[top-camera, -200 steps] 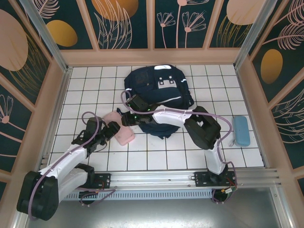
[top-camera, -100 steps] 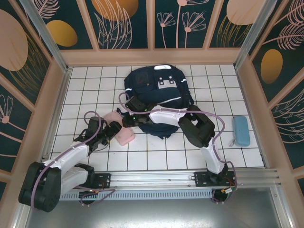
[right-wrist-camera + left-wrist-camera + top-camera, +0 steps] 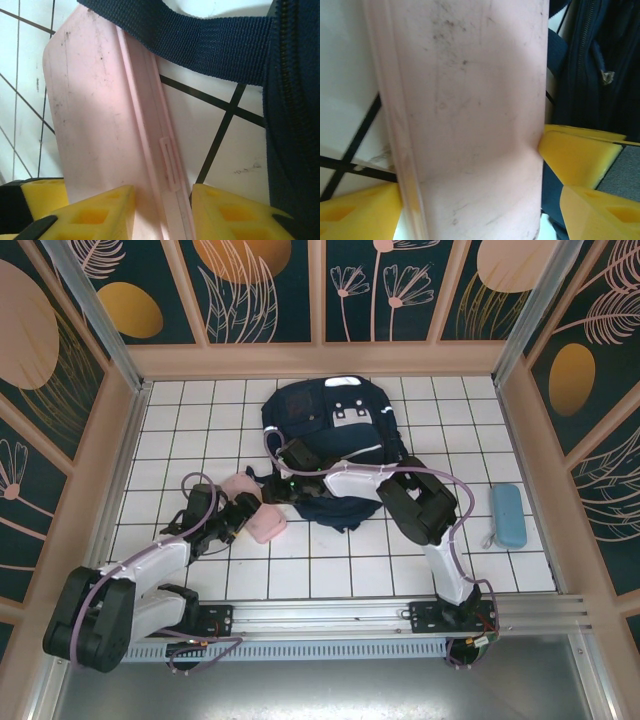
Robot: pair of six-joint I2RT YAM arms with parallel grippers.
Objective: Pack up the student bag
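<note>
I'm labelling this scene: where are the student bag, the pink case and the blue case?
student bag (image 3: 320, 425), top view, front panel.
pink case (image 3: 268, 527), top view, near corner.
blue case (image 3: 507, 515), top view, its middle.

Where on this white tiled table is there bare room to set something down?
Bare tiles lie far left, between the wooden side wall and the dark navy fabric backpack; between that backpack and the light blue oblong case; and before the metal front rail. Crowded: around the flat pink case beside the backpack.

White tiled desk (image 3: 200, 420); navy backpack (image 3: 335, 430) lying back-middle; pink case (image 3: 265, 527) near its left front; blue case (image 3: 507, 516) far right
</note>
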